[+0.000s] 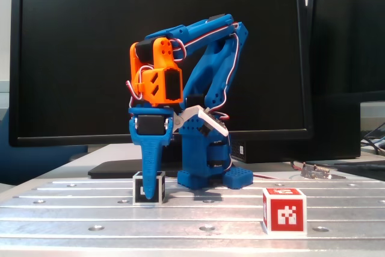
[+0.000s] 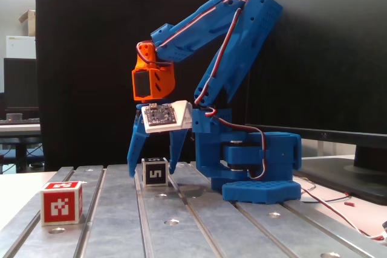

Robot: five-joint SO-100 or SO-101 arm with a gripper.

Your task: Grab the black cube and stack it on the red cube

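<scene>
Behind a blue finger (image 1: 148,170), black cube (image 1: 159,188) half-hidden.

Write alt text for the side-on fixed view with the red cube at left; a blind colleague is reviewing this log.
A blue robot arm reaches down so its open gripper straddles the black cube on a grooved metal table. The red cube sits apart, nearer the camera at left.

Soft, even daylight; slightly hazy, low-resolution frames; faint shadows.
</scene>
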